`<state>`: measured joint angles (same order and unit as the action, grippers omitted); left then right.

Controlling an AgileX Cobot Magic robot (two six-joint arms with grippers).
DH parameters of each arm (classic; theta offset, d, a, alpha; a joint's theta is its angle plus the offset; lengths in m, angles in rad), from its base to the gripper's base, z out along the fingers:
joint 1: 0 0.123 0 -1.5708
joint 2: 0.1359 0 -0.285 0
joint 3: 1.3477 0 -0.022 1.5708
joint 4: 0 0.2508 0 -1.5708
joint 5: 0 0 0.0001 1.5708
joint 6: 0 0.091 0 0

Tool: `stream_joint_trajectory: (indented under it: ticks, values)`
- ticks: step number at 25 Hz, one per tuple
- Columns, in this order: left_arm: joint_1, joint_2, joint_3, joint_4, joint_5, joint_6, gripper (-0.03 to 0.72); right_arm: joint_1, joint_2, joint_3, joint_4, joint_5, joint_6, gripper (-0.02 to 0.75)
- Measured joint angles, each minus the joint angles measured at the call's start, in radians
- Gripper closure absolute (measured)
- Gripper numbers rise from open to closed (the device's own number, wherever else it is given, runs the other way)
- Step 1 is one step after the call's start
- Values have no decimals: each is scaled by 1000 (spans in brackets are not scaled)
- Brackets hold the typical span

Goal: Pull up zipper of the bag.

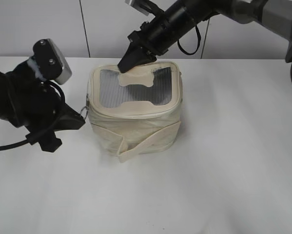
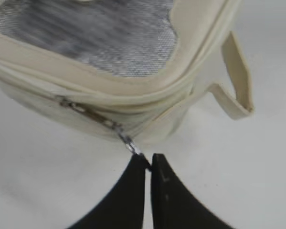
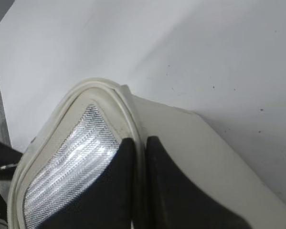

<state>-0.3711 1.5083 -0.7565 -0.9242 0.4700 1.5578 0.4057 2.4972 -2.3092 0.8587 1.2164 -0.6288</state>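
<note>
The cream bag (image 1: 136, 124) with a grey mesh top and a bone-shaped patch (image 1: 136, 79) stands mid-table. Its zipper (image 1: 86, 111) runs around the top rim, with the silver slider at the bag's left corner. In the left wrist view the slider (image 2: 92, 116) and its pull stretch out from the bag (image 2: 109, 43) to my left gripper (image 2: 149, 162), which is shut on the pull's end. That gripper (image 1: 80, 122) sits just left of the bag. My right gripper (image 1: 125, 66) is shut on the back top rim of the bag (image 3: 181, 129), one finger (image 3: 140, 143) on each side.
The white table (image 1: 223, 185) carries only the bag. A cream strap (image 1: 146, 141) wraps around the bag's front, and its loose end (image 2: 238, 81) sticks out to the side. A black cable (image 1: 9, 145) trails from the left arm.
</note>
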Motion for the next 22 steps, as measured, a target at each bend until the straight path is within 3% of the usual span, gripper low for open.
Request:
stream_joint_trajectory:
  ticks: [13, 16, 22]
  values:
    - [-167, -9, 29, 56, 18, -122, 673, -8, 0, 0, -25, -8, 141, 689]
    - [-241, -9, 30, 33, -19, -124, 673, -8, 0, 0, -25, -13, 149, 689]
    - [-434, 40, 23, -56, -267, -126, 673, -9, 0, 0, -25, -14, 152, 689]
